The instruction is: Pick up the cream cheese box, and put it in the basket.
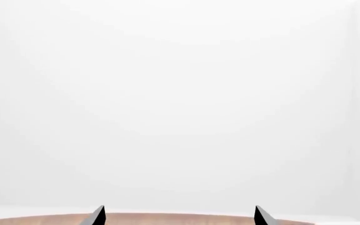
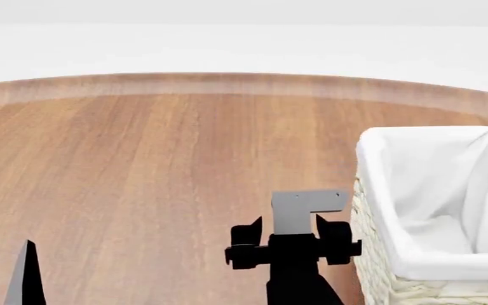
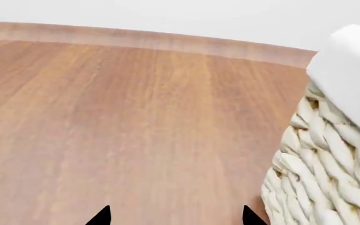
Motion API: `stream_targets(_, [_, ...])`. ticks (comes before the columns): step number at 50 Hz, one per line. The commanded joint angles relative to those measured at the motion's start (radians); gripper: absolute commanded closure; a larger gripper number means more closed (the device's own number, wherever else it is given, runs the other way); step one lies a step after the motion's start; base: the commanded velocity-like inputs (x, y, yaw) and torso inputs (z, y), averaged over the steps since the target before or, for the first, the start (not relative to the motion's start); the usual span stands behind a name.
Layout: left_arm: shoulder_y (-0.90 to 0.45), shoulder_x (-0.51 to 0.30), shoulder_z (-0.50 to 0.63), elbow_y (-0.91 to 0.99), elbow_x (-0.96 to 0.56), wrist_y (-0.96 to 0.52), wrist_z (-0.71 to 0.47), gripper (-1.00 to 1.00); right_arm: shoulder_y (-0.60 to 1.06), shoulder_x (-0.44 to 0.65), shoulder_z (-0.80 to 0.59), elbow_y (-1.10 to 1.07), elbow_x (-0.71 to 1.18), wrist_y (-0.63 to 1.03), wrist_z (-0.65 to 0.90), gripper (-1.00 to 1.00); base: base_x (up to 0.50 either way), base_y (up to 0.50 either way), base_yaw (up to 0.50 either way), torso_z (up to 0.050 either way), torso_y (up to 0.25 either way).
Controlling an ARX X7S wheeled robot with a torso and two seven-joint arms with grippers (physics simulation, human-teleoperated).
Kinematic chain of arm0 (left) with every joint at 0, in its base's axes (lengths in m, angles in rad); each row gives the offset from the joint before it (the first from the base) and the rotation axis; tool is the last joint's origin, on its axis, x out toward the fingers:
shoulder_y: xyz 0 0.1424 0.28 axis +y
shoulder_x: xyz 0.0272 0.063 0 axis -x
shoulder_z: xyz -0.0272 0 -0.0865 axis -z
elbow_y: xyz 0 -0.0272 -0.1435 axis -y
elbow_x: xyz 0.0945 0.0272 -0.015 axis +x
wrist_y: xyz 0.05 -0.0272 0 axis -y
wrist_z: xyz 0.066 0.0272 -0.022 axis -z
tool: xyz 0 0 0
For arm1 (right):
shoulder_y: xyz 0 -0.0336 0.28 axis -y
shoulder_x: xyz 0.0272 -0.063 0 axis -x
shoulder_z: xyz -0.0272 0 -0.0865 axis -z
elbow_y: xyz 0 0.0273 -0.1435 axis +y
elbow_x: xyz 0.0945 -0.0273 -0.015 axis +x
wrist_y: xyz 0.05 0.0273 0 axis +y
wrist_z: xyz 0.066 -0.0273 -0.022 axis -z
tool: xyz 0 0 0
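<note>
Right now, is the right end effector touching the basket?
Apart. The right wrist view shows bare table between the open right end effector and the basket.

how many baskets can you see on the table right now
1. The basket stands at the table's right side, just right of the right gripper; the right wrist view shows its woven wall. More could sit outside the views.

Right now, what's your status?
Both claws open, empty: left claw, right claw. Cream cheese box not in view. Basket beside right claw. Nothing in the way.
</note>
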Motion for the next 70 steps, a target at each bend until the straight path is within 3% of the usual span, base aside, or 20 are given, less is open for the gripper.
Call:
stream_targets(1, [0.0,-0.005,0.004,-0.003,0.0,0.009,-0.002,-1.0,-0.024,0.0,-0.004,0.002,-0.003,-0.004,0.0,-1.0,0.0,0.0,0.0,0.0,0.0])
stream_targets(16, [0.003,-0.012,0.012,-0.004,0.007,0.017,-0.008,-1.0,-0.037,0.0,0.077,0.002,-0.078,0.009,-0.006,-1.0,0.0,0.0,0.0,0.0,0.0])
stream_targets(37, [0.002,-0.019,0.021,-0.008,0.009,0.024,-0.015,-1.0,-0.063,0.0,0.283,0.003,-0.273,0.042,-0.023,-1.0,0.0,0.0,0.0,0.0,-0.145])
stream_targets(44, [0.001,-0.021,0.022,-0.007,0.007,0.025,-0.018,-1.0,-0.07,0.0,0.272,0.002,-0.267,0.044,-0.023,-1.0,0.0,0.0,0.0,0.0,-0.145])
stream_targets(60, [-0.001,-0.021,0.019,-0.01,-0.009,0.028,-0.027,-1.0,-0.101,0.0,0.397,0.003,-0.391,0.072,-0.037,-1.0,0.0,0.0,0.0,0.0,-0.04])
stream_targets(61, [-0.001,-0.021,0.019,-0.011,-0.008,0.029,-0.028,-1.0,-0.102,0.0,0.404,0.003,-0.399,0.074,-0.037,1.0,0.0,0.0,0.0,0.0,0.0])
stream_targets(70, [-0.003,-0.022,0.022,-0.015,-0.014,0.031,-0.03,-1.0,-0.101,0.0,0.452,0.003,-0.445,0.076,-0.045,1.0,0.0,0.0,0.0,0.0,0.0])
